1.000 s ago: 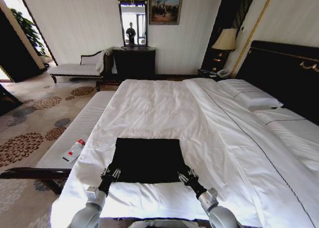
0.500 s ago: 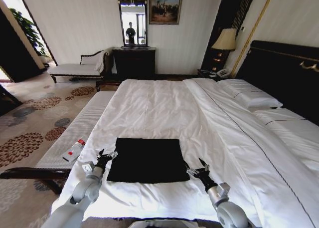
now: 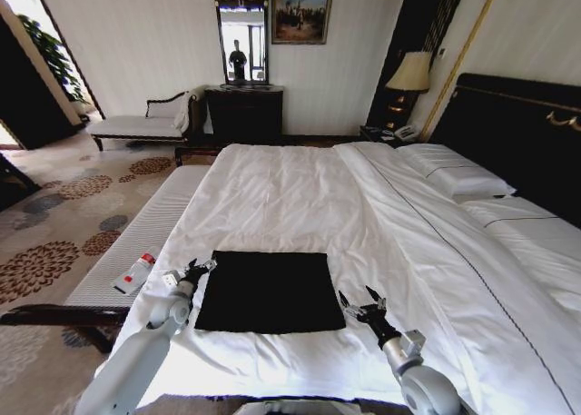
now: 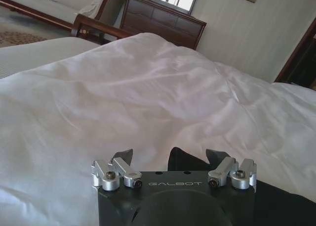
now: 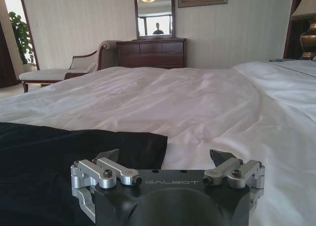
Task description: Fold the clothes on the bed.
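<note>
Black soft-fabric T-shirt (image 3: 269, 291) lies folded into a flat rectangle on the large bed's white duvet (image 3: 300, 197), near the foot edge. Left gripper (image 3: 196, 270) at the shirt's 9 o'clock side, fingers spread wide, empty. Right gripper (image 3: 363, 304) at its 4 o'clock corner, also spread wide, empty.

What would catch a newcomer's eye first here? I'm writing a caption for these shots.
The black T-shirt, folded into a neat rectangle, stands out against the white bed near its foot. The left gripper hovers open beside the shirt's left edge and the right gripper open beside its right edge, neither touching it. Past the bed, a dark dresser with a mirror stands against the far wall.
</note>
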Motion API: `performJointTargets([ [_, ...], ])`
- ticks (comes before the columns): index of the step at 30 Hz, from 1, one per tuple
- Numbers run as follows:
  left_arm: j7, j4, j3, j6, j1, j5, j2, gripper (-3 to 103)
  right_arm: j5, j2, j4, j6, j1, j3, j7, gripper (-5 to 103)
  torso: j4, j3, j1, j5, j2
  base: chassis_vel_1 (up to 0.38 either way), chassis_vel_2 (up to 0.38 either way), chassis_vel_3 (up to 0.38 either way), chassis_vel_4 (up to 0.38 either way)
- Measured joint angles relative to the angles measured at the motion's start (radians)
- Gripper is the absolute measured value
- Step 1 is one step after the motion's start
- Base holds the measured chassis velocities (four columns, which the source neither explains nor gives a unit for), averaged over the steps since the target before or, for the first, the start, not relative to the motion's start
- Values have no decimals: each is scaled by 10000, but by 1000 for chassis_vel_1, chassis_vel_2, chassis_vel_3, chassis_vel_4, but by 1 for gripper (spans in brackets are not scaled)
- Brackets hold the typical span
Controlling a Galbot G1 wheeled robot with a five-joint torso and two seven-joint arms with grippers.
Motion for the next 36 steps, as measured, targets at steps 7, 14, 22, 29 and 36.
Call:
performJointTargets([
  [7,700,841,201,255,-405,-331,-168,67,53,-46,101,-48,-157,175,23,100,5,-1,0,0,0,0,0,0,0],
  [14,1028,1362,200,301,-538,-251,-279,57,157,-109,239,-163,-149,194,105,100,5,-2,-1,1,0,0,0,0,0],
  [22,1095,1468,182,219,-583,-107,-319,30,164,-115,316,-189,-186,205,126,100,4,-2,-1,-1,0,0,0,0,0],
  [29,1075,1413,234,191,-672,-77,-321,9,164,-82,388,-193,-244,227,126,100,4,-2,0,0,0,0,0,0,0],
  [36,1064,1501,316,108,-694,178,-337,1,177,-82,404,-208,-302,250,156,100,4,-2,-1,0,0,0,0,0,0],
])
